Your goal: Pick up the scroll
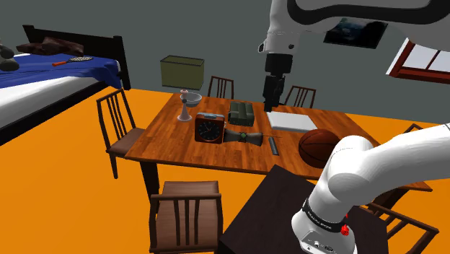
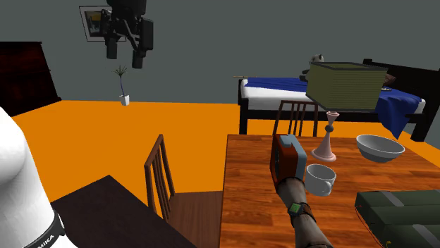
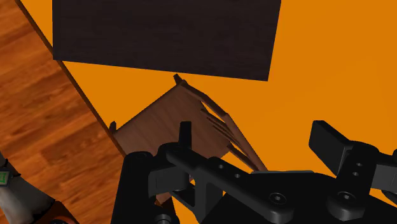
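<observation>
The scroll (image 1: 245, 136) lay flat, untouched, just beside the red clock (image 1: 210, 128), so the gripper (image 2: 125, 61) hung high above, jaws parted, empty.

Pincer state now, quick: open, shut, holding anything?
Pincer: open, fingers apart, holding nothing; the scroll lies on the table.
</observation>
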